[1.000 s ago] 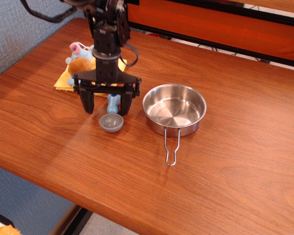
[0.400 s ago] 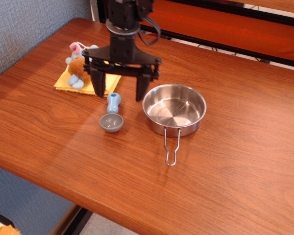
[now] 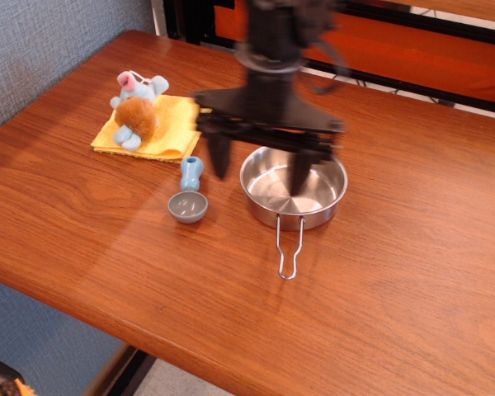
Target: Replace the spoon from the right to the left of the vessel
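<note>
The spoon (image 3: 189,193) lies on the table just left of the vessel, its grey bowl toward the front and its light-blue handle pointing back. The vessel (image 3: 294,185) is a shiny steel pan with its wire loop handle (image 3: 289,250) pointing to the front. My gripper (image 3: 259,170) is blurred with motion, raised above the table over the pan's left part. Its jaws stand wide apart and hold nothing. It is to the right of the spoon and clear of it.
A yellow cloth (image 3: 150,130) with a small plush toy (image 3: 134,110) on it lies at the back left. The wooden table (image 3: 396,272) has its front edge near the bottom. An orange panel (image 3: 445,49) stands behind the table.
My open gripper has moved right and up, from straddling the spoon to above the pan's left side. The spoon has stayed where it lay.
</note>
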You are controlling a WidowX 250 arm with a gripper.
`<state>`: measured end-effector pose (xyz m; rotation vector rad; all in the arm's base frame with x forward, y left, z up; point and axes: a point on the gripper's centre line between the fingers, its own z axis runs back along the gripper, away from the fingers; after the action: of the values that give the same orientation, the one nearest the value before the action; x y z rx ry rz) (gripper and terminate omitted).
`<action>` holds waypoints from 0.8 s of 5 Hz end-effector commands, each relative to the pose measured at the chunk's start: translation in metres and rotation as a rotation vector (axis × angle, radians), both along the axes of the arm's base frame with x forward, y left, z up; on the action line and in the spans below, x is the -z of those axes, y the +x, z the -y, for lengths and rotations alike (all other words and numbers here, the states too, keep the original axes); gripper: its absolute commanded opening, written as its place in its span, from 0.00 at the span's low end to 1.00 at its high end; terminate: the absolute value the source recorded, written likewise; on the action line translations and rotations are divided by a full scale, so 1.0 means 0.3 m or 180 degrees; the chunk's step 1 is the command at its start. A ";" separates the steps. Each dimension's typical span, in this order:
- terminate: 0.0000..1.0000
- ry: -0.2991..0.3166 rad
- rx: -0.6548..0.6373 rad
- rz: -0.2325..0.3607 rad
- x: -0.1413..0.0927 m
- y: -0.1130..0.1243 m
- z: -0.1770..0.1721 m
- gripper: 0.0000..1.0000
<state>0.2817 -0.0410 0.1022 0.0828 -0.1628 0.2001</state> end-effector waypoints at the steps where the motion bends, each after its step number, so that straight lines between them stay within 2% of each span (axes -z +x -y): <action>1: 0.00 -0.0198 0.0603 0.0385 -0.188 -0.004 0.250 1.00; 2: 0.00 -0.0254 0.0860 0.0373 -0.221 0.017 0.347 1.00; 3: 0.00 -0.0265 0.0924 0.0397 -0.237 0.001 0.383 1.00; 4: 0.00 -0.0295 0.0871 0.0340 -0.251 -0.020 0.382 1.00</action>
<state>0.2997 -0.1584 0.1533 -0.0156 -0.2090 -0.0602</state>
